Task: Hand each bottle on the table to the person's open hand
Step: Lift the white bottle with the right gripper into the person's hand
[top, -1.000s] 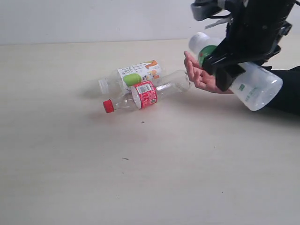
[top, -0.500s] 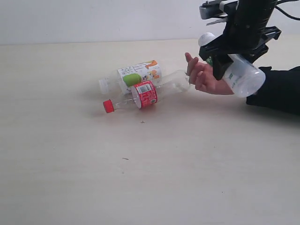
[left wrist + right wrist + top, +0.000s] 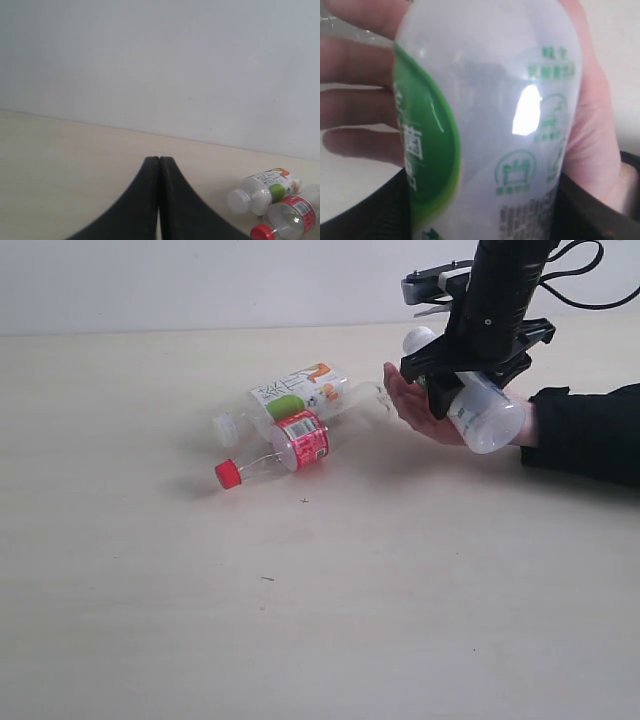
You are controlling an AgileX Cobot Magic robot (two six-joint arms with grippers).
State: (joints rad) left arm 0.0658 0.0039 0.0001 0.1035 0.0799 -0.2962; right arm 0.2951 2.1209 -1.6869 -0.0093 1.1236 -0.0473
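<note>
A pale wood-grain table runs back to a plain white wall. My right gripper is clamped across the middle of the green-and-white bottle, over the person's open hand. In the right wrist view the bottle fills the picture with the palm close behind it and the fingers spread to one side. I can't tell from either view whether plastic is resting on skin yet.

The hand lies palm up at the table's far right, with a black sleeve behind it. Just beyond its fingertips the fruit-print bottle and the red-label bottle lie side by side on the table. My left gripper is pressed closed on nothing, well away on the left.

What worries me is the release. If I let go with a gap underneath, the round, smooth bottle may drop and roll off the palm onto the table. If I press lower, I could pinch the hand between bottle and table. The fingertips are also very close to the two lying bottles, so any swing could knock them.

The held bottle lies nearly flat. Its long axis runs at a slant across the hand, with the white cap toward the far side past the fingers and the base over the wrist.
</note>
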